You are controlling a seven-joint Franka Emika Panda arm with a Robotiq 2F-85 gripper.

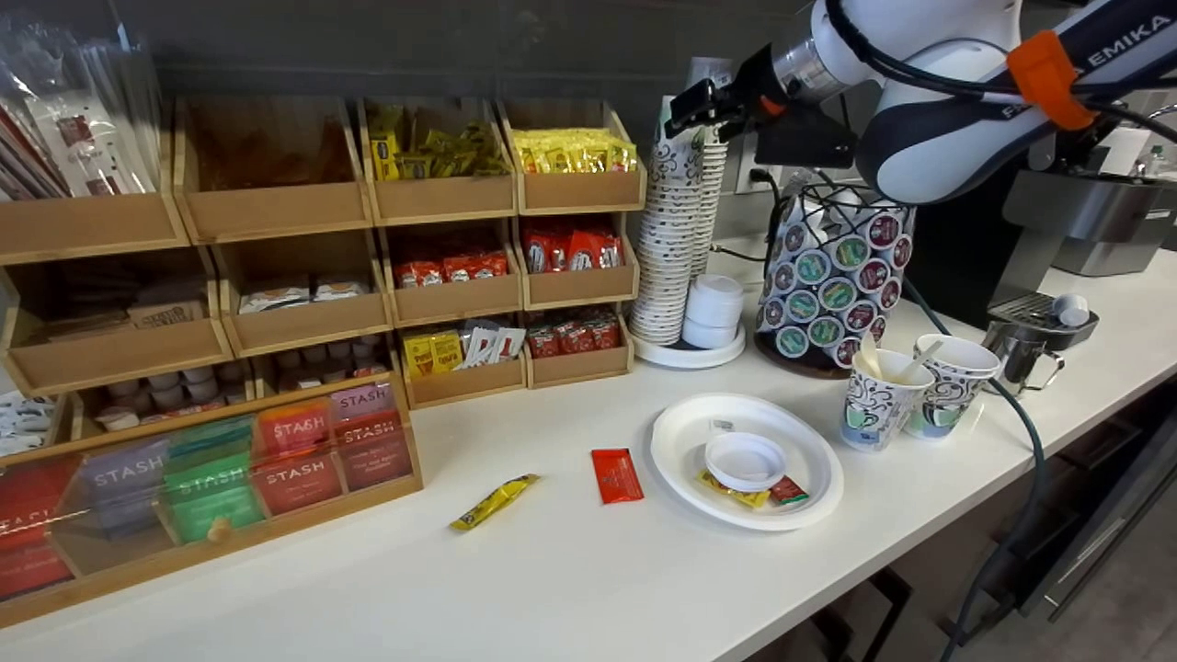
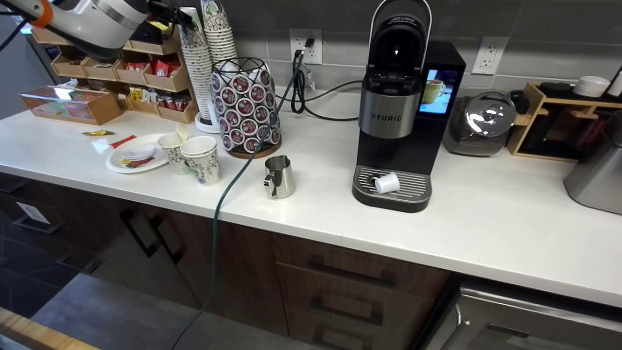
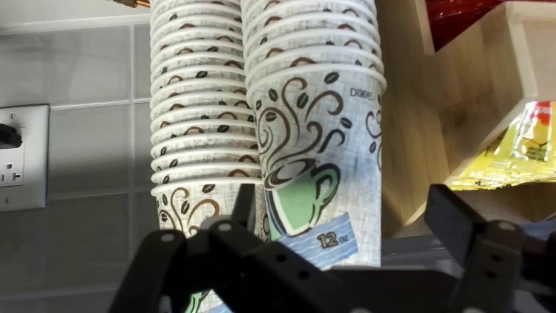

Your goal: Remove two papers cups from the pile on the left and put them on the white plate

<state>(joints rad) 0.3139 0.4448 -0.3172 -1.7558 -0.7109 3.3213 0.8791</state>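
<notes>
Near side of the white counter point(image 1: 552, 579): tea box point(image 1: 322, 512) on the left, then a loose yellow packet point(image 1: 495, 502), then a red packet point(image 1: 617, 475) just beside the white plate point(image 1: 679, 473). Plate carries a small white bowl point(image 1: 745, 462), with a yellow sachet point(image 1: 752, 499) and a red-green sachet point(image 1: 788, 490) at the bowl's near side.

Right of the plate: 2 loose patterned cups point(image 1: 881, 405), upright, pale sticks poking out of the left cup. Can't tell if that cup touches the plate rim. Steel pitcher point(image 2: 280, 177) further right, coffee machine point(image 2: 391, 114) right of that, small white cup point(image 2: 387, 183) lying on its drip tray point(image 2: 413, 187).

Farther back: pod rack point(image 2: 262, 152), and left of it a round white stand point(image 1: 685, 357) with white bowls point(image 1: 713, 313) and 2 columns of nested paper cups point(image 2: 197, 63), bases up. The pile point(image 1: 664, 267) is the left column, top lower than the right column point(image 2: 221, 39). Its top paper cup point(image 3: 321, 130) is in place, green mug print showing.

Gripper point(image 3: 342, 195) is up at the head of the pile, jaws spread wide. Wrist view puts the top cup between the fingers point(image 3: 454, 221): just beside 1 finger, clear gap to the other. Contact on the close side: can't tell.

Far left: wooden bins point(image 1: 451, 207) of packets; grey tile wall point(image 2: 335, 29) across the back.
</notes>
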